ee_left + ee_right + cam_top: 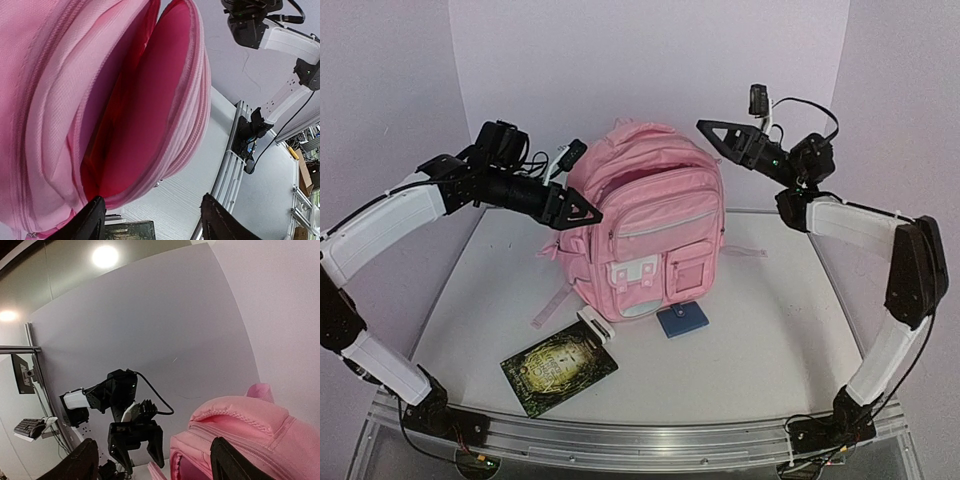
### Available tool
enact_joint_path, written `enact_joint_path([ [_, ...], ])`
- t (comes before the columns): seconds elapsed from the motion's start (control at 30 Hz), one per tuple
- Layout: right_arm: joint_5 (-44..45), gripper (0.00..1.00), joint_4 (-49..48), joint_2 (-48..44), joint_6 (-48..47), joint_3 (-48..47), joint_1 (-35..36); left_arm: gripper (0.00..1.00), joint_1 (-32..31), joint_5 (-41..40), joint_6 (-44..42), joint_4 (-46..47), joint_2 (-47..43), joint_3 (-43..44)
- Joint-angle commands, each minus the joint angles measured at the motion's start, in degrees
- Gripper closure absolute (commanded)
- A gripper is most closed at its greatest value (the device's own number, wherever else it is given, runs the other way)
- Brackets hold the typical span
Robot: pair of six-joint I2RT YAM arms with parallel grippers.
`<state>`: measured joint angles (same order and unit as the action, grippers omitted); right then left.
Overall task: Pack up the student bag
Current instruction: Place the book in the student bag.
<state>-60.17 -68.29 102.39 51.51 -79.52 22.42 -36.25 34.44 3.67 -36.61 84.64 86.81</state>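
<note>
The left hand (582,210) hangs at the upper left flank of the bag, fingers spread wide; whether they touch the fabric cannot be told. On the surface (770,340) before it, left of the bag's foot, a dark book with a green-gold cover (558,368) lies flat and askew. The student bag (645,220) stands upright at the middle of the surface, long axis vertical, its front pockets and white flap facing the arms' bases. Its top compartment gapes unzipped, showing deep pink lining in the left wrist view. A small blue square case (681,320) lies just beside the bag's front foot. The right hand (720,133) hovers above and right of the bag's top, apart from it, fingers spread.
</note>
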Motion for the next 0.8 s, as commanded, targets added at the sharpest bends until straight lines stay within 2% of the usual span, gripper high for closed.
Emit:
enact_joint_path([
  [0.0,11.2,0.2,24.5,-14.0,-18.6,3.4,-0.2,0.26,3.0,-0.4,5.1,4.6,-8.0,-5.2],
  [0.17,25.3,0.17,47.0,-24.8,-29.0,6.9,-0.2,0.22,5.1,-3.3,10.5,7.1,-12.3,-12.7],
  [0.33,37.9,0.17,59.3,-34.8,-26.5,15.2,0.8,0.21,5.4,-11.2,20.3,13.9,-17.7,-26.2],
  [0.47,44.0,0.18,65.4,-40.5,-22.5,21.6,4.3,0.21,5.5,-16.5,26.3,17.9,-22.3,-37.0],
  [0.57,46.0,0.2,66.4,-43.4,-17.0,27.9,8.2,0.2,5.5,-20.7,31.3,18.9,-25.2,-43.9],
  [0.67,46.7,0.22,64.7,-45.6,-9.8,34.8,11.3,0.2,5.5,-20.6,35.4,21.9,-25.8,-50.0],
  [0.77,47.7,0.24,62.0,-47.2,-3.9,40.4,14.3,0.23,5.5,-19.6,36.9,23.1,-22.1,-53.5],
])
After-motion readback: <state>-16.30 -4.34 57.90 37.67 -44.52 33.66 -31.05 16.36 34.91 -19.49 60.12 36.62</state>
